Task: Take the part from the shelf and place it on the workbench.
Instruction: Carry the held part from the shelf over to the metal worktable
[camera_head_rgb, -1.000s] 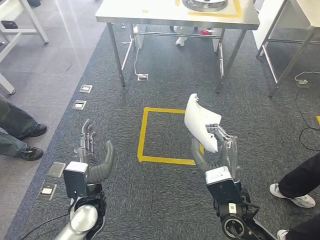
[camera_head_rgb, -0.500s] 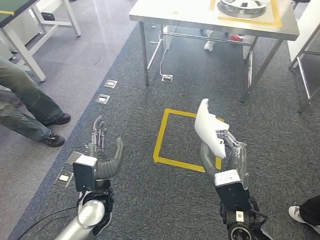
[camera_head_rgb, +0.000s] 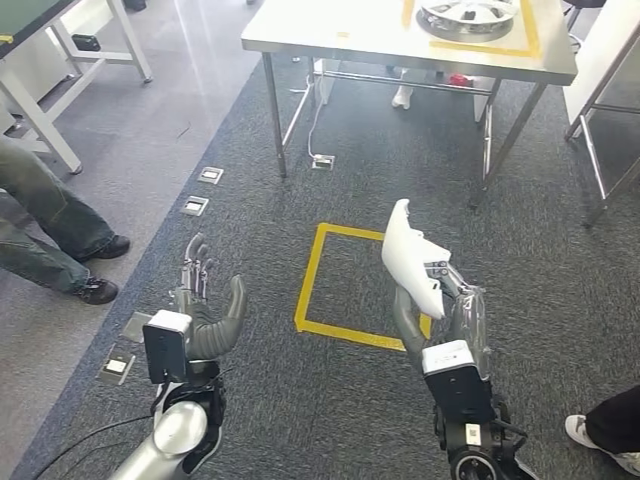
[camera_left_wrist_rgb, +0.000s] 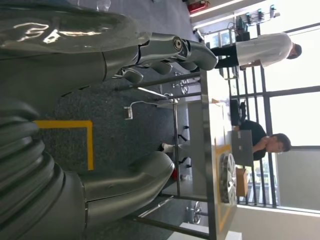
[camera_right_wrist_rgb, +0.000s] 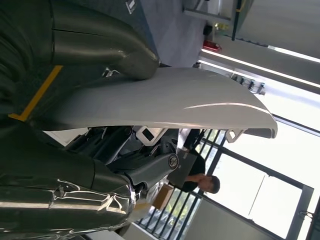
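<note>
I see two robot hands, one white part, one bench. Nearest me, the left robot hand (camera_head_rgb: 200, 310) is raised palm-in, fingers up and spread, thumb out, grasping nothing. The right robot hand (camera_head_rgb: 441, 315) is raised at about the same level, thumb and fingers clamped on the one white part (camera_head_rgb: 411, 262), which stands tilted above the palm over the carpet. One yellow tape square (camera_head_rgb: 355, 285) lies on the floor between and just beyond the two. Farther off, one metal bench (camera_head_rgb: 362, 35) carries one round silver disc (camera_head_rgb: 469, 15) inside yellow tape. Two shoes of a person (camera_head_rgb: 45, 215) at left.
</note>
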